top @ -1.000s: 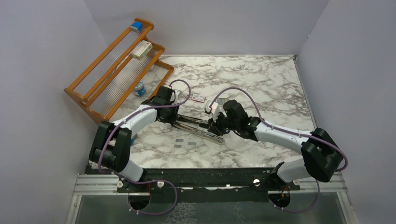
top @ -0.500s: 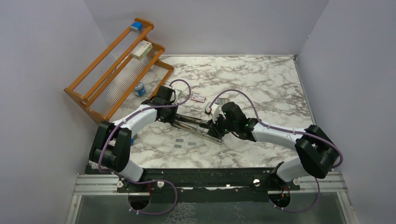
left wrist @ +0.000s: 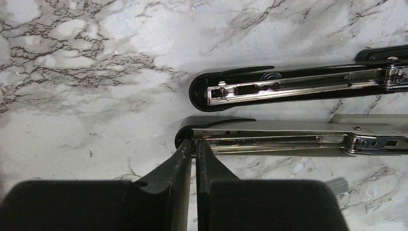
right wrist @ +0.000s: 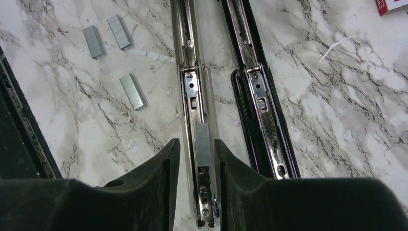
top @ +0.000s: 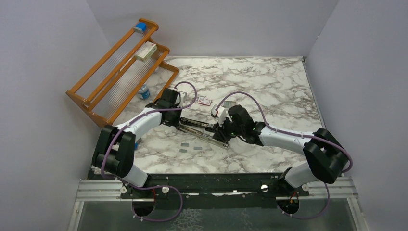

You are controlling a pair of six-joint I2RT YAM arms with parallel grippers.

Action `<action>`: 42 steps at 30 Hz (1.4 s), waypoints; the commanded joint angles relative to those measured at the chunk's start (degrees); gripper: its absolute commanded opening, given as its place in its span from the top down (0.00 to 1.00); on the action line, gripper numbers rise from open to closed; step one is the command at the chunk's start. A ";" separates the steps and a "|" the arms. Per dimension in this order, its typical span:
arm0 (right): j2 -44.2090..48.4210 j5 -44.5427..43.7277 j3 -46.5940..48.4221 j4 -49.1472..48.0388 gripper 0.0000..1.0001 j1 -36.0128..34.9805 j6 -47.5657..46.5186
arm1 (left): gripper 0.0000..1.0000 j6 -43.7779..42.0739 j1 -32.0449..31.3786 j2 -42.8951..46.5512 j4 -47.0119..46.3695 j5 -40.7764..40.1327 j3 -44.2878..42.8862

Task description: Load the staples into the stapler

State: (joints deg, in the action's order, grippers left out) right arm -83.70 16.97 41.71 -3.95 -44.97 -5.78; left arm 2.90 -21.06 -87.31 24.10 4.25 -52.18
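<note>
— What's on your screen, biggest first?

— The marble table (top: pixel 269 91), with a wooden rack (top: pixel 120 67) at its far left corner. In the middle, between my two arms, two staplers lie opened. A black one (right wrist: pixel 260 96) and a grey one (right wrist: pixel 191 72) are side by side.

— And the claws?

— My left claw (left wrist: pixel 195 143) sits at the grey stapler's nose, fingers almost together with only a slit between them. Whether they nip the edge there, I cannot tell. My right claw (right wrist: pixel 197 142) is at the other end, fingers spread to either side of the silver rail and pinching nothing.

— The staples?

— A small red-and-white packet (top: pixel 204 101) lies beyond the staplers. One staple strip (right wrist: pixel 202 144) rests on the silver rail, right between my right fingers. Three loose strips (right wrist: pixel 132 91) lie on the marble nearer the arm bases, apart from the staplers.
</note>
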 commanded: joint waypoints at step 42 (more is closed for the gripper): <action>-4.38 1.32 1.85 0.55 0.53 2.85 4.78 | 1.00 -0.83 0.36 0.29 -0.10 -0.99 -1.29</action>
State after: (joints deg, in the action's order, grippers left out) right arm -87.05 16.19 41.95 -4.14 -42.52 -1.45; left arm 2.50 -21.04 -87.31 23.99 3.70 -52.29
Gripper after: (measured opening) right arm 0.468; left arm 0.008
